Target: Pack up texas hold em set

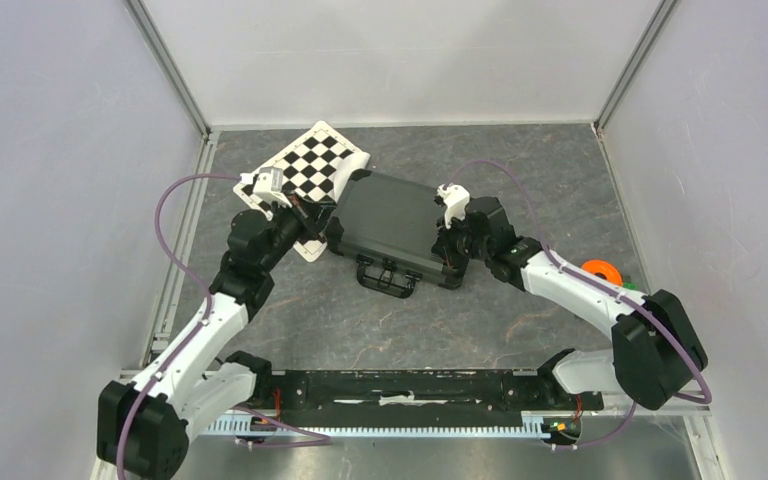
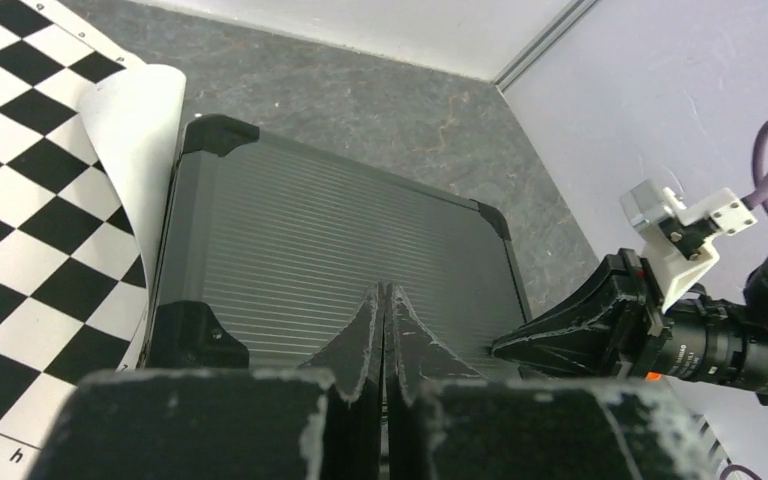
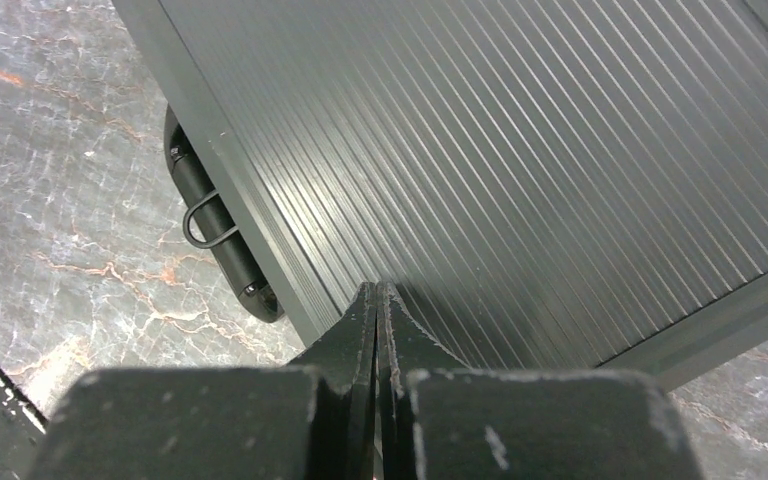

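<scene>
Case: the black case (image 1: 390, 225) lies flat and closed in the middle of the table (image 1: 520, 320), turned at an angle to the table's edges.
Lid: the ribbed lid (image 3: 520, 150) faces up; nothing lies on it.
Handle: the handle (image 1: 385, 277) sits on the case's near long side, towards the arm bases; the right wrist view shows it lying against that side with a wire loop at its middle.
Chips, cards, dice: none can be seen outside the case.
Left gripper: the left gripper (image 2: 382, 295) has its fingers pressed together with nothing between them. Its tips are over the left part of the lid, near the edge; they do not press on it.
Right gripper: the right gripper (image 3: 375, 290) is likewise fully closed and empty-handed. Its tips are at the lid, just inside the handle-side edge, at the case's right end.
Checkered board: the black-and-white checkered board (image 1: 315, 165) lies on the far left, its curled corner raised beside the case's left side.
Orange object: an orange object (image 1: 601, 270) sits well apart, by the right wall, beside the right arm.
</scene>
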Controlling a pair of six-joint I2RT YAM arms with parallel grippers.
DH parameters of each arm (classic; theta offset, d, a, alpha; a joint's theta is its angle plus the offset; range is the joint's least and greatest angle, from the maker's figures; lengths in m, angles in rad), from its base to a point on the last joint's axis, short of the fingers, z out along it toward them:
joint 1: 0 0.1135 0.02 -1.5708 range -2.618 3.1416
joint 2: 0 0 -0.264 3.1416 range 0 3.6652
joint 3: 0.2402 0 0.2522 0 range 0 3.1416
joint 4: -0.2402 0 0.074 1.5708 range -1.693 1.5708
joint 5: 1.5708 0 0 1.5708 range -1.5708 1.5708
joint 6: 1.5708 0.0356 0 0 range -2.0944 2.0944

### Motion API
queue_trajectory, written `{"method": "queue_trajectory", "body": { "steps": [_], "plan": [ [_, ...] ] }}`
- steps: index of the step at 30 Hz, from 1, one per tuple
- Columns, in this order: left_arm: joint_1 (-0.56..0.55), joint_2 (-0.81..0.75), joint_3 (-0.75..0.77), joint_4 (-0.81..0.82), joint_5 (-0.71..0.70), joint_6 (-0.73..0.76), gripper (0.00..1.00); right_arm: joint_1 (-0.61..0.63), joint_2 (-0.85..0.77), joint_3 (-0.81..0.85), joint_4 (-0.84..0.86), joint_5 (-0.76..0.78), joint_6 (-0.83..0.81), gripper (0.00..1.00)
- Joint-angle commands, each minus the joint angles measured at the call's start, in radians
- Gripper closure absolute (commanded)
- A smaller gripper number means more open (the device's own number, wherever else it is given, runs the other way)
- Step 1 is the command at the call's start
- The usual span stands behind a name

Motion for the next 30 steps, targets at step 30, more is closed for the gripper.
{"method": "queue_trajectory", "body": {
  "steps": [30],
  "plan": [
    [0.004,-0.07,0.017,0.036,-0.01,0.024,0.98,0.051,0.082,0.088,-0.042,-0.102,0.076,1.0]
  ]
}}
